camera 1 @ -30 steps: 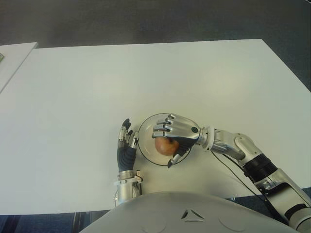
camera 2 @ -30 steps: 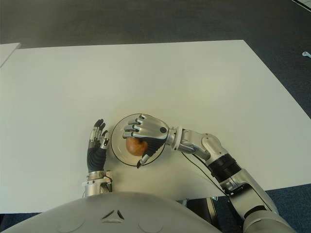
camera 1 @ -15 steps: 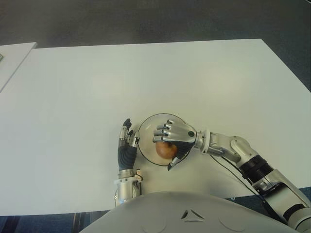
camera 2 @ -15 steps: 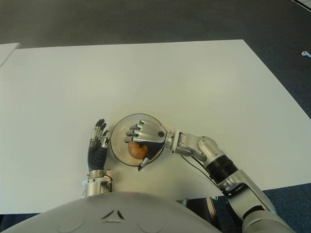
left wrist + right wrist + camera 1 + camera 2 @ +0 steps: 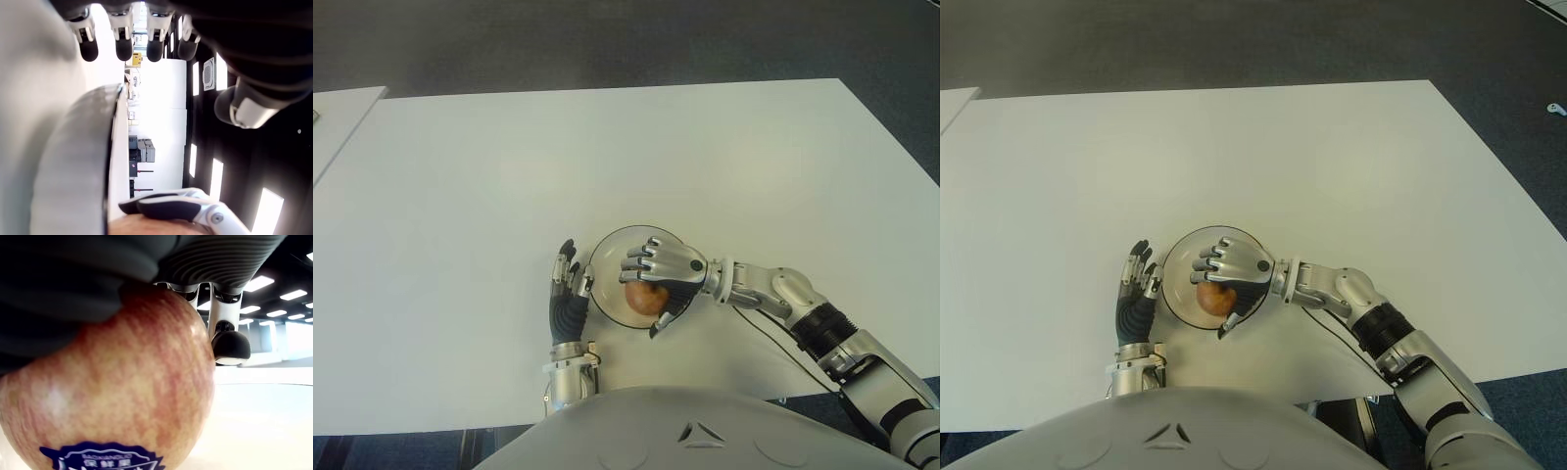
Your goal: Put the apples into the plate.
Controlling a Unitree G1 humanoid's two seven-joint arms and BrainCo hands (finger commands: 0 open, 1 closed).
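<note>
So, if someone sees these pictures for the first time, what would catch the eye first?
Most striking is the right hand, curled over a red apple above the plate near the table's front edge. The left hand shows just left of the plate, fingers open, holding nothing.

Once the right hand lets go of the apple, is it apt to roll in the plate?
Probably a little: the apple is round and smooth. The plate has a raised rim, likely containing it. The right hand grips it firmly, suggesting rigidity.
</note>
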